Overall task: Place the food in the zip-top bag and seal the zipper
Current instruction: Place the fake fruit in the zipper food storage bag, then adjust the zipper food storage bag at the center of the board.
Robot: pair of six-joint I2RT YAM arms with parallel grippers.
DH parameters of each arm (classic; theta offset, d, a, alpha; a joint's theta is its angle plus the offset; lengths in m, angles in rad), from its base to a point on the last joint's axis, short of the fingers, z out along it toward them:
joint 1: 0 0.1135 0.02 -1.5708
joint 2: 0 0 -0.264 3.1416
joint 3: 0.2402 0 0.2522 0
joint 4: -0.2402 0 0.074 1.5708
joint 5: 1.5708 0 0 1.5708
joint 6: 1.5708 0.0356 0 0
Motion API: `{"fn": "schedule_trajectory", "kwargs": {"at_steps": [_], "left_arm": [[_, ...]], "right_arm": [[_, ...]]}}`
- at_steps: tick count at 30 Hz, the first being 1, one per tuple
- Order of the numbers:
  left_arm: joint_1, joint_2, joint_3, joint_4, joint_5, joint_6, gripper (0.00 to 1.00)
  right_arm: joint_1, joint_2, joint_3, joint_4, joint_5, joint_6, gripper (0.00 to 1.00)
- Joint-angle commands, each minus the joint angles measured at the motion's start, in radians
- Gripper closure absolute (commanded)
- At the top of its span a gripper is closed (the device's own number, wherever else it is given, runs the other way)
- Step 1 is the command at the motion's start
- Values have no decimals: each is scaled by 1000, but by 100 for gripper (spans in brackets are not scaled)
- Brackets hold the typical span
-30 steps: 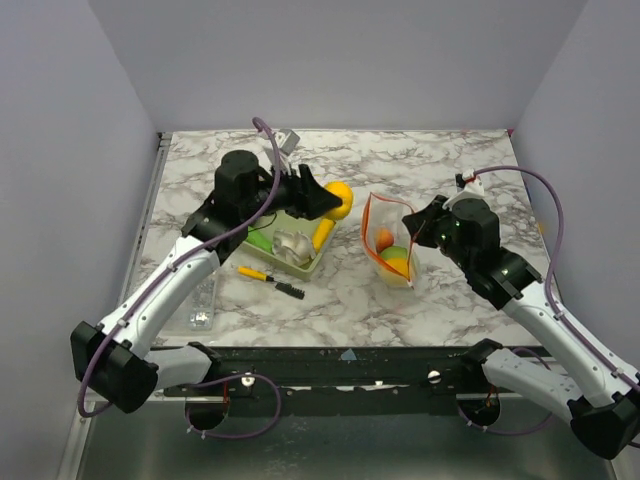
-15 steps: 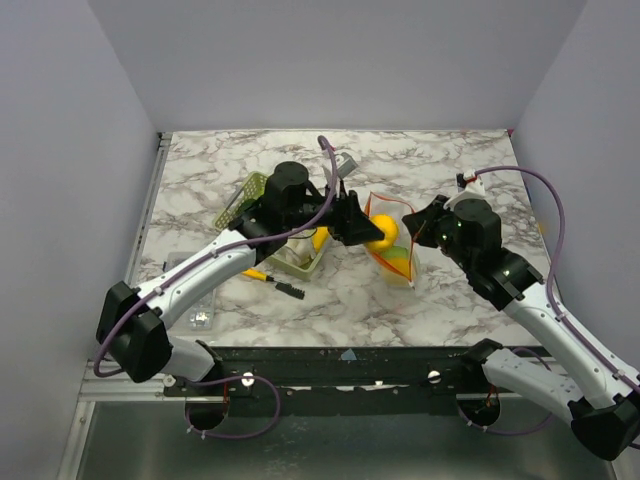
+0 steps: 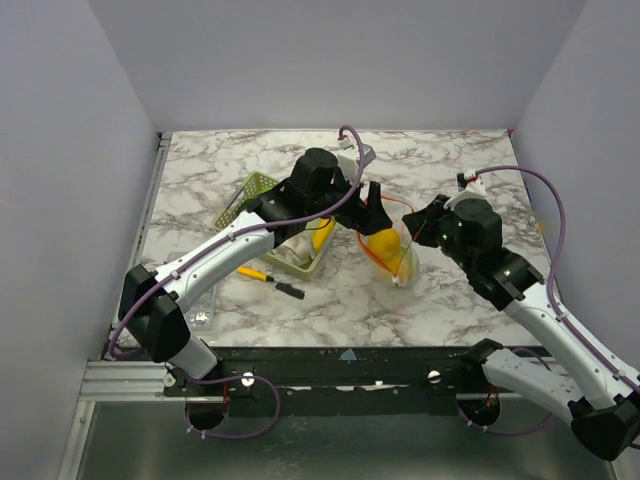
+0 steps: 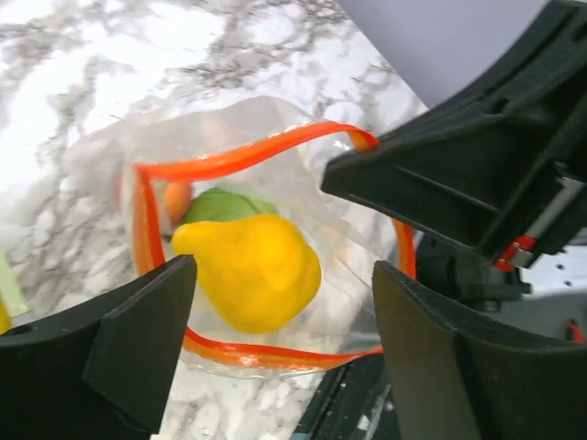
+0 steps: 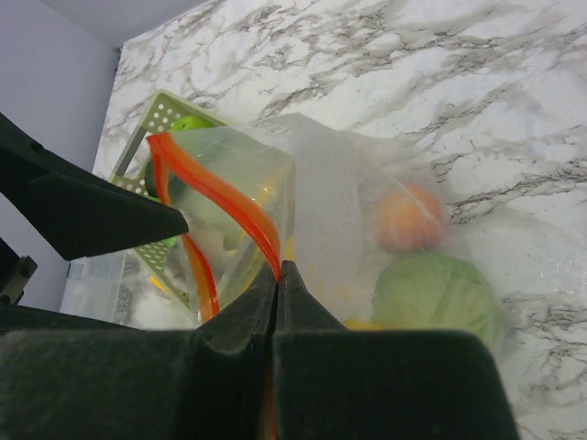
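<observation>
The white marble tabletop has grey veining. The clear soft plastic pouch is colourless and see-through, and the thin plastic zipper strip round its rim is orange-red. Seen through it, the pear-shaped plastic toy fruit is plain bright yellow, the small round toy fruit is orange paling to peach, and the rounded toy vegetable is light green. The slotted plastic basket is pale green. The thin brush is yellow with a black end. The left arm and right arm have white shells and black joints, with purple cables; the walls are pale lavender-grey
</observation>
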Motion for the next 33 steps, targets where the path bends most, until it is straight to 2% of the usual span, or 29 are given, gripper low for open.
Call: {"fn": "schedule_trajectory", "kwargs": {"at_steps": [1, 4, 9, 14, 17, 19, 21, 23, 25, 26, 27, 30, 33], "left_arm": [[-2, -34, 24, -80, -148, 56, 17], [-1, -94, 2, -81, -140, 67, 15], [-2, -140, -50, -90, -174, 58, 28], [-2, -97, -91, -95, -167, -15, 23], [-2, -53, -97, -71, -136, -63, 25], [-2, -18, -76, -65, -119, -78, 30], [-2, 19, -21, -89, -100, -85, 40], [-2, 48, 39, -107, -61, -88, 54], [-2, 52, 79, -89, 16, -118, 74], [-2, 50, 95, -67, 66, -143, 79], [-2, 47, 110, -39, 116, -182, 82], [-2, 31, 103, 139, 281, -341, 83], [3, 33, 68, 284, 349, -466, 83]], "right_arm": [[4, -14, 28, 12, -7, 10, 99], [4, -15, 22, 16, -5, 13, 99], [4, -12, 24, 14, -2, 8, 99], [4, -16, 30, 16, -3, 8, 99], [4, -19, 39, 11, -5, 4, 99], [4, -24, 43, 5, 0, 1, 99], [5, -29, 49, -4, 11, -5, 99], [4, -32, 54, -16, 18, -11, 99], [3, -35, 63, -27, 31, -21, 99], [4, -36, 69, -34, 36, -29, 99], [5, -38, 77, -41, 42, -38, 99], [4, -33, 125, -75, 41, -80, 99], [4, -33, 171, -102, 25, -105, 99]]}}
